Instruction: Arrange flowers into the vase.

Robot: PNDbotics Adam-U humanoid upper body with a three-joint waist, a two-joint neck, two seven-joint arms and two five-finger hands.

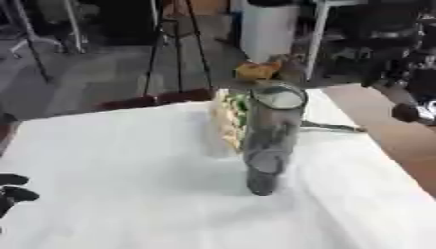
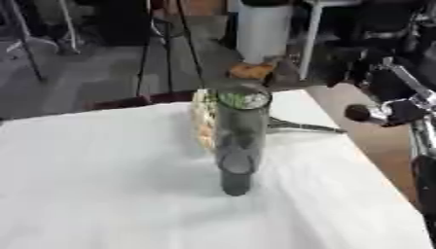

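Note:
A tall, clear grey cylinder vase (image 1: 272,141) stands upright near the middle of the white table (image 1: 119,160). Right behind it lies a bunch of pale yellow and green flowers (image 1: 228,119), partly hidden by the vase. A thin stem (image 1: 332,127) runs from the bunch to the right across the cloth. An orange object lies on the floor beyond the table's far edge. My right hand (image 2: 368,113) hangs above the table's right edge, apart from the vase and holding nothing I can make out. My left hand (image 1: 13,188) shows at the lower left edge, relaxed and empty.
A brown surface (image 1: 391,136) runs along the right of the white cloth. Beyond the far edge stand a tripod (image 1: 174,48), a white bin (image 1: 271,29) and chair legs on a grey floor.

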